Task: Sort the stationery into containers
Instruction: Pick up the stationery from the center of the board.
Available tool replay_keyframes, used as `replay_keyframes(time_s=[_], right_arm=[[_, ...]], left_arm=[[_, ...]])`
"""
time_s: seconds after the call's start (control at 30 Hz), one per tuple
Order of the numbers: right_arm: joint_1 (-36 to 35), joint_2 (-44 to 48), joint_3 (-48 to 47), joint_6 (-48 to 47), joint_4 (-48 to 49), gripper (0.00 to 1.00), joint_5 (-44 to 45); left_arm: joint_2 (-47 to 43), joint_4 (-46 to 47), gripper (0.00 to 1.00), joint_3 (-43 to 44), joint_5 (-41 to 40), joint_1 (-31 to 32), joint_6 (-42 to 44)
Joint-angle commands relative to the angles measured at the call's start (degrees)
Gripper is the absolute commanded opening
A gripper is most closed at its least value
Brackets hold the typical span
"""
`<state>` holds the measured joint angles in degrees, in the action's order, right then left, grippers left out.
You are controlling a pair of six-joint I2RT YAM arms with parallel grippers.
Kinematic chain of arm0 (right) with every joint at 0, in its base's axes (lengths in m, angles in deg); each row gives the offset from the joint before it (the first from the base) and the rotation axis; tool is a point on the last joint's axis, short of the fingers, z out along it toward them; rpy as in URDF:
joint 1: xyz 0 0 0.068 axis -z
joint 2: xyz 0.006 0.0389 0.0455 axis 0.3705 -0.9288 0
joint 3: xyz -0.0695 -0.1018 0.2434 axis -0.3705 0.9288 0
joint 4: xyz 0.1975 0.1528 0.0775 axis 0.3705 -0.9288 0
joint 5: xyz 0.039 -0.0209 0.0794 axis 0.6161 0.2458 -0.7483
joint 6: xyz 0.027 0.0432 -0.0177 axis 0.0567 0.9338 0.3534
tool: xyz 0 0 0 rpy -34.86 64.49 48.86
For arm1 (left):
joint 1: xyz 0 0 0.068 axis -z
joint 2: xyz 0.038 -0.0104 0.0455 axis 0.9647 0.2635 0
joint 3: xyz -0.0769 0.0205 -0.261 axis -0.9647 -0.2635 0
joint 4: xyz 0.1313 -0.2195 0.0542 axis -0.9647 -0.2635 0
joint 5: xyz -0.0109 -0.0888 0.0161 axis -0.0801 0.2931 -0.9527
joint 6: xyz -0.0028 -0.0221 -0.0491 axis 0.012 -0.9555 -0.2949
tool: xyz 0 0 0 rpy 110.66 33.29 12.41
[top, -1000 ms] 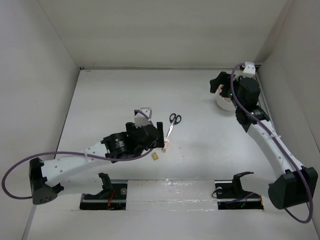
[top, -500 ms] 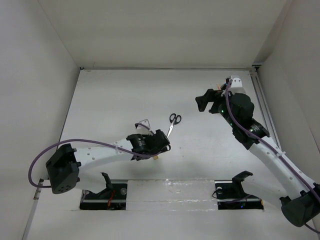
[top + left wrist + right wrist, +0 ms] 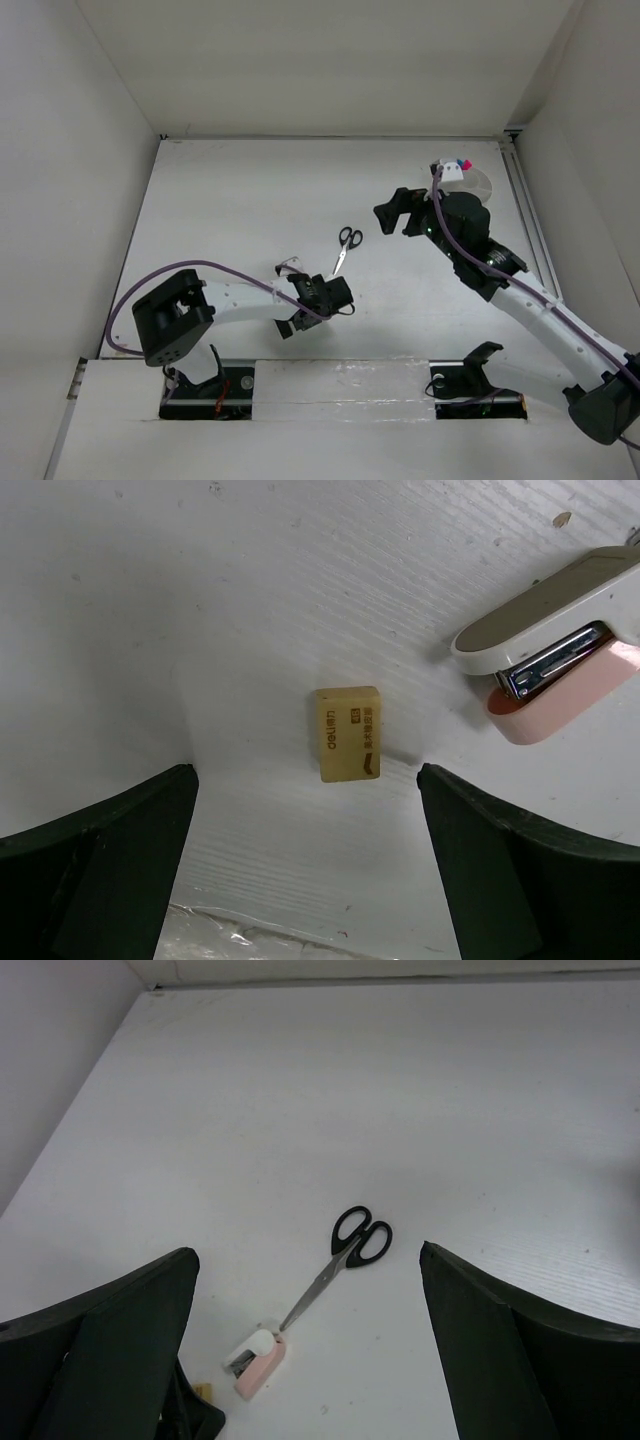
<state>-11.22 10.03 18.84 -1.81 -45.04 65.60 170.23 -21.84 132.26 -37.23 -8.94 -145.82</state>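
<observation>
Yellow eraser [image 3: 348, 733] between left gripper's [image 3: 305, 777] spread jaws, untouched, right gripper [image 3: 307, 1252] likewise released

I count one pair of black-handled scissors [image 3: 345, 1255] lying on the bench [image 3: 240, 200]. Near the blade tips I see one small pink-and-white stapler [image 3: 555, 650], and beside that one pale yellow eraser [image 3: 348, 733] with printing on its face. At the far right there is one round white tub [image 3: 486, 182]. Two coloured tips show at it: one pink cap [image 3: 460, 163] and one blue cap [image 3: 468, 164]. I cannot tell what else sits inside.
</observation>
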Motion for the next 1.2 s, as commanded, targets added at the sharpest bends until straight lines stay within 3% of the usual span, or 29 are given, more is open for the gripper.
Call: replay_keyframes(time_s=[0.0, 0.2, 0.3, 0.63, 0.67, 0.77, 0.9, 0.93, 1.0, 1.17], right_arm=[[-1.3, -0.6, -0.3, 0.6, 2.0, 0.98, 1.3], [-1.8, -0.6, -0.3, 0.6, 2.0, 0.98, 1.3], [-2.4, 0.1, -0.3, 0.6, 2.0, 0.98, 1.3], [-2.4, 2.9, 0.7, 0.6, 2.0, 0.98, 2.4], [-2.4, 2.9, 0.7, 0.6, 2.0, 0.98, 2.4], [-2.4, 3.4, 1.3, 0.6, 2.0, 0.96, 2.9], [-2.4, 3.9, 1.3, 0.6, 2.0, 0.96, 2.9], [-2.4, 3.9, 1.3, 0.6, 2.0, 0.96, 2.9], [-2.4, 3.9, 1.3, 0.6, 2.0, 0.96, 1.8], [1.8, 3.9, 2.6, 0.6, 4.1, 0.96, -7.2]], left_arm=[[0.4, -1.5, 0.90, 0.6, -1.5, 0.1, -7.8], [1.0, -1.5, 0.84, -0.7, -2.8, -0.5, -8.3], [1.0, -1.5, 0.64, -0.7, -3.3, -1.5, -8.3], [5.0, -2.7, 0.64, 1.3, -4.0, -1.5, -7.1], [5.8, -2.1, 0.54, 1.3, -4.0, -2.1, -6.6], [6.4, -2.1, 0.46, 1.3, -3.5, -2.1, -6.6], [6.9, -1.0, 0.25, 1.3, -2.4, -2.1, -6.6], [6.9, -1.0, 0.12, 0.7, -2.4, -2.1, -6.6], [6.2, -1.0, 0.00, 0.0, -2.4, -2.1, -6.6], [4.1, -8.7, 0.00, 3.7, -8.6, 2.0, -7.6]])
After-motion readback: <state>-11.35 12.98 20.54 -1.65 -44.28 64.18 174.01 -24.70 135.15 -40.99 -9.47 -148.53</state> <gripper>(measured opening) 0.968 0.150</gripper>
